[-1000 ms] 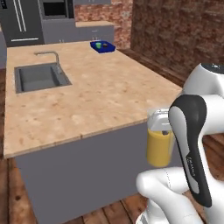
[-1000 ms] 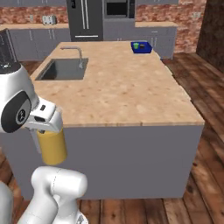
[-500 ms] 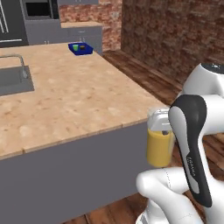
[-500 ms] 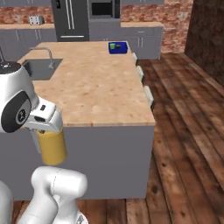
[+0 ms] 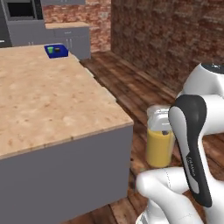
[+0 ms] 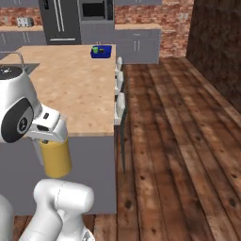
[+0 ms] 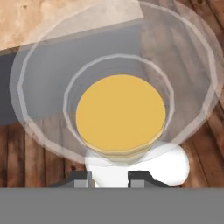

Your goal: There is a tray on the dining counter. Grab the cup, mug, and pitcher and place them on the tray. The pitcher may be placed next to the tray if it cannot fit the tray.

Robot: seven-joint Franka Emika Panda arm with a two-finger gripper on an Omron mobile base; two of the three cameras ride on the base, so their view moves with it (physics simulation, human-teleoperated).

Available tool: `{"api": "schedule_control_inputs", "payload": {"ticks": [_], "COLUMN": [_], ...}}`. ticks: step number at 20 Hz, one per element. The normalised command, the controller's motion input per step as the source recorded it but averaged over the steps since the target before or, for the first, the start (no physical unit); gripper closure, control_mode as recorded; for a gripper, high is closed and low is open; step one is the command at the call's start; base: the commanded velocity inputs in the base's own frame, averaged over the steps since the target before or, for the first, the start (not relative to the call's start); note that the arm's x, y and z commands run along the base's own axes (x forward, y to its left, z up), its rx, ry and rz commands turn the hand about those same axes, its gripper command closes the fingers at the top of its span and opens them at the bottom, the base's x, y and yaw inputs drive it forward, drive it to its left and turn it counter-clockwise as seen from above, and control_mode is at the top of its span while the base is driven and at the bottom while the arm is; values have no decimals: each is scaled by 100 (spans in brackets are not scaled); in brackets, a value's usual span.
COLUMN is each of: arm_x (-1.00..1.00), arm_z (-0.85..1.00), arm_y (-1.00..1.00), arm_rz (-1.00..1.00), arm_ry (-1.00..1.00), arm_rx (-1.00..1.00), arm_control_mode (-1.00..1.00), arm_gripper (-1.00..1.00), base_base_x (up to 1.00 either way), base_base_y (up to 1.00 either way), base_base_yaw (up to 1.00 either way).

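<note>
My gripper is shut on the pitcher, a clear glass cylinder of orange-yellow liquid seen from above. The pitcher hangs in the air off the near right corner of the dining counter, partly behind my forearm. From the other side the pitcher sits under my hand, in front of the dining counter. The deep-blue tray lies at the counter's far end, with the green cup standing in it. The tray and cup also show there. The mug is too small to make out.
White stools line the counter's right side. Wooden floor stretches to the right of them. A brick wall runs along the far right. Grey cabinets and a fridge stand at the back.
The whole scene has slid across both base views as the base drove along the counter; the sink has left the left view. The pitcher stays in my grip, unmoved relative to my arm.
</note>
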Motion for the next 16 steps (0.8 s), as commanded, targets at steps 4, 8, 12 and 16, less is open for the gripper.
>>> {"api": "schedule_control_inputs", "payload": {"ticks": [4, 8, 12, 16], "arm_x": [0, 0, 0, 0], "arm_z": [0, 0, 0, 0], "arm_y": [0, 0, 0, 0], "arm_rz": [0, 0, 0, 0], "arm_ry": [0, 0, 0, 0], "arm_rx": [0, 0, 0, 0], "arm_control_mode": [100, 100, 100, 100], "arm_gripper": [100, 100, 100, 100], "base_base_x": [9, 33, 69, 77], "base_base_y": [-100, -100, -100, -100], "base_base_yaw": [0, 3, 10, 15]}}
